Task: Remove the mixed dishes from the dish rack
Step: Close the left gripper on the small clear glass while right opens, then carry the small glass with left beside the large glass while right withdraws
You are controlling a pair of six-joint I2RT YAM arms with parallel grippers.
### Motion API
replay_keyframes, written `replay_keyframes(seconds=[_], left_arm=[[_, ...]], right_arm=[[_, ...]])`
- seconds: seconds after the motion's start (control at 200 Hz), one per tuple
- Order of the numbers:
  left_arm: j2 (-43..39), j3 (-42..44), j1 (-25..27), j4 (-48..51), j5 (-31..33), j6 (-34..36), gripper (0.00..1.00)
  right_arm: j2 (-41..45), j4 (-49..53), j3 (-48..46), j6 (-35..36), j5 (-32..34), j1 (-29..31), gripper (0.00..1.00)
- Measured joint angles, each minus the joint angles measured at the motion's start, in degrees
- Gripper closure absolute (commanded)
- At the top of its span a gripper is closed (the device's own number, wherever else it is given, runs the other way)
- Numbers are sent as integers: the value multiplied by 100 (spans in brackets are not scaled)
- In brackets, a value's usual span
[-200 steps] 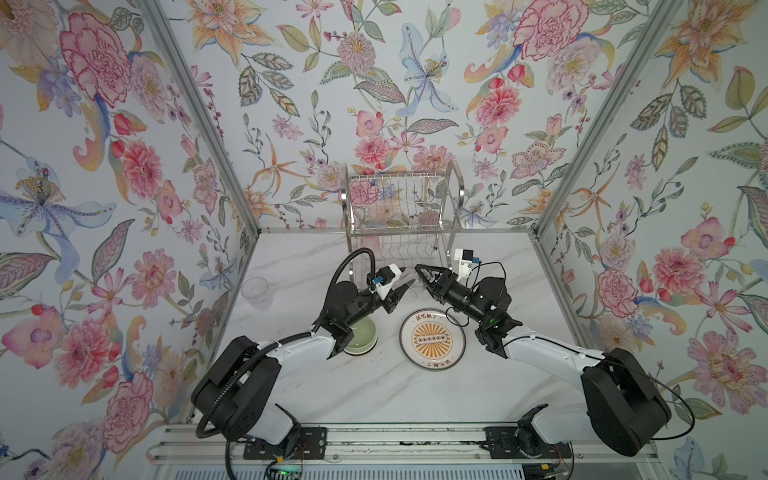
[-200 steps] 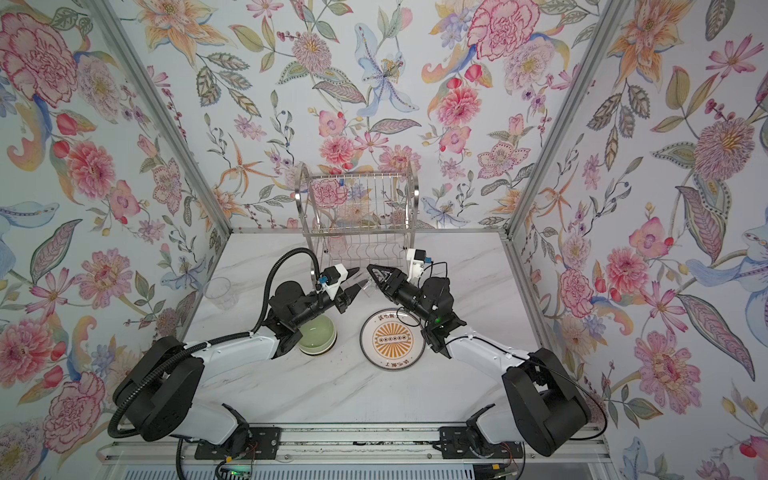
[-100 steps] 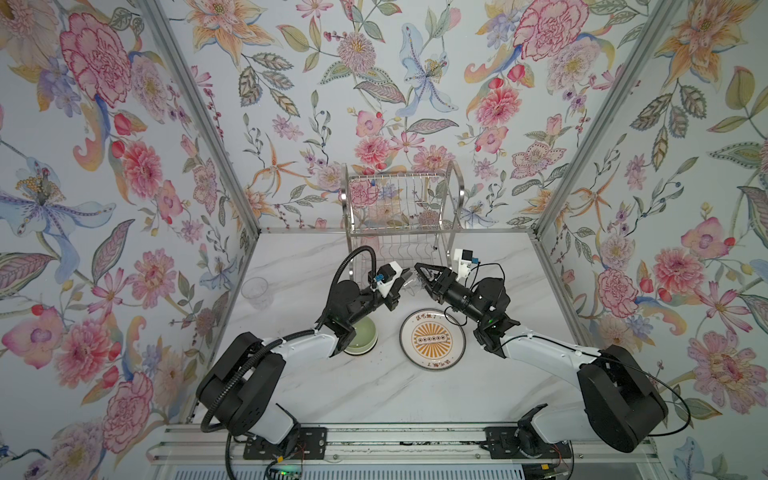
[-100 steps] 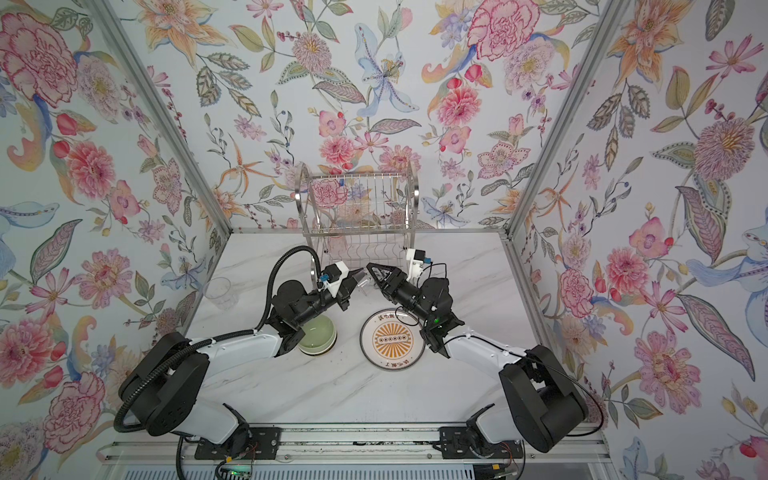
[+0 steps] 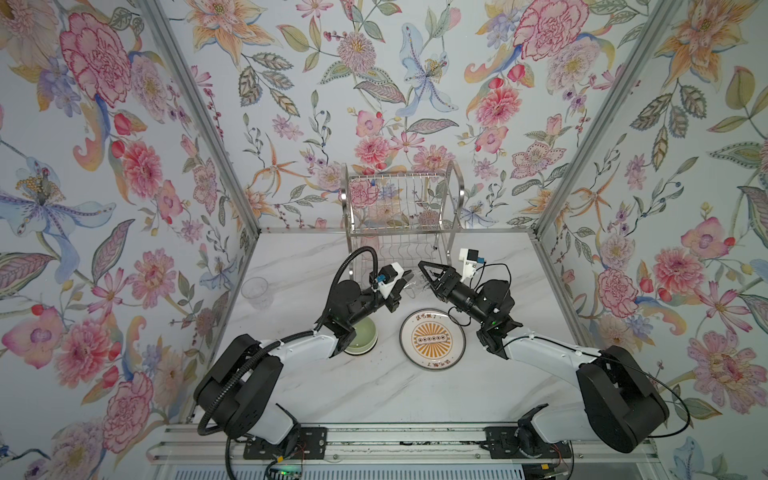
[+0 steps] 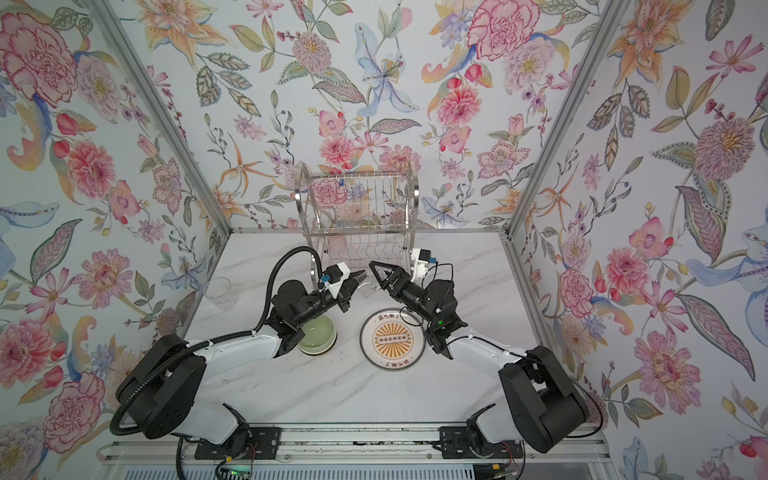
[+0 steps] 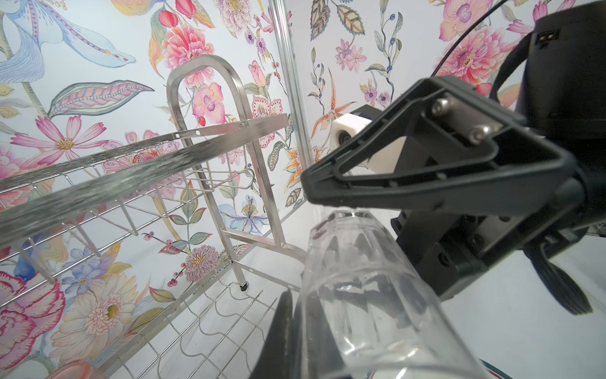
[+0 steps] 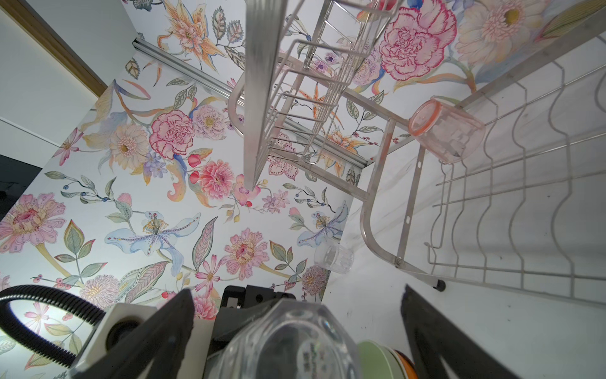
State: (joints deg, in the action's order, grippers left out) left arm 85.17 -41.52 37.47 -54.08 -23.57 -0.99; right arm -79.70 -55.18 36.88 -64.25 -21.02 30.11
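Past a green bowl (image 5: 362,337) and sunburst-printed white plate (image 5: 432,338) on the table (image 5: 374,395), the left gripper (image 5: 405,277) clamps a clear faceted cup (image 6: 368,287) between the wide-spread, seemingly untouching fingers of the right gripper (image 5: 424,277), before the silver wire dish rack (image 5: 401,208) holding a pink cup (image 8: 447,131).

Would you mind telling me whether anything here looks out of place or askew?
Nothing spilled or broken. One oddity: a clear cup hangs sideways above the table, pinched by the left gripper, with the open right gripper around its other end.
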Motion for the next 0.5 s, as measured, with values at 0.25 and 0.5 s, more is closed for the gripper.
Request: replay_keyframes(seconds=[0.25,0.5], left_arm=[[-977,120,7,905,352,280,100],[-2096,129,7,2011,1163,555,100]], right_arm=[[730,658,-26,1685,-42,-33,1],[1554,1513,-138,4380,90,330,1]])
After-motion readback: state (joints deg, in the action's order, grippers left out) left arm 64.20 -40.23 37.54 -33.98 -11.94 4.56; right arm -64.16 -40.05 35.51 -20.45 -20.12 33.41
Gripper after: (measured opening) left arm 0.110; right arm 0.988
